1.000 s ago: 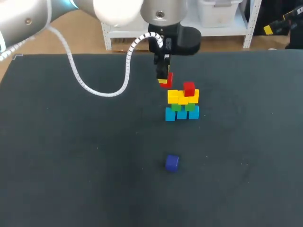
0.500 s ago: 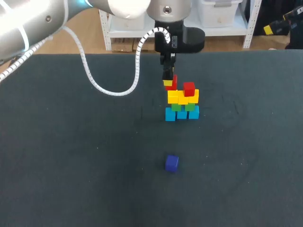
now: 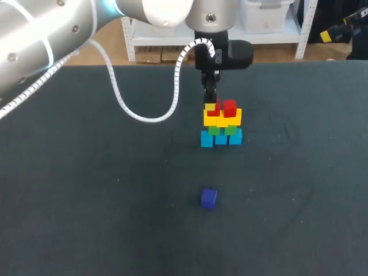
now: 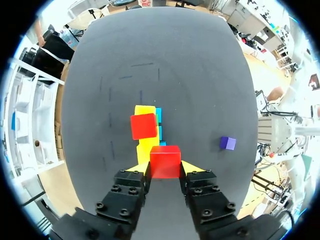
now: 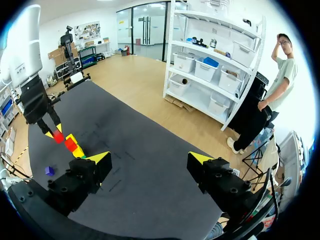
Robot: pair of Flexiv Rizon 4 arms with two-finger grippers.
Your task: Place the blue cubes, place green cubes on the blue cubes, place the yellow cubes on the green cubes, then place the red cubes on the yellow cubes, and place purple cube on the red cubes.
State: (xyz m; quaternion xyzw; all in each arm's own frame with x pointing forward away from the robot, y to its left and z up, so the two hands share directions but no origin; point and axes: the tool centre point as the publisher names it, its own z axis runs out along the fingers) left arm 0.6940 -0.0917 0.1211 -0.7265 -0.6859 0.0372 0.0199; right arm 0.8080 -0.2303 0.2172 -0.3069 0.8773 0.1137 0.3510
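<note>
Red cube [image 4: 165, 161] clamped in left claw [image 4: 165, 170], stack [image 4: 146, 131] partly hidden beneath, right claw [image 5: 149, 159] wide

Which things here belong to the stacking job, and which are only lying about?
Job: blue cubes, green cubes, yellow cubes, stacked red cube, held red cube in left gripper, purple cube.
Only there: white cable, table.

Surface [image 3: 86, 201] dark matt cloth-like cover, stacked cubes [image 3: 221, 123] smooth plain-coloured plastic, red cube [image 4: 165, 161] slight sheen, left arm [image 3: 52, 34] satin silver metal, coiled cable [image 3: 123, 103] white plastic, left tool [image 4: 165, 171] matt black, bolted.
</note>
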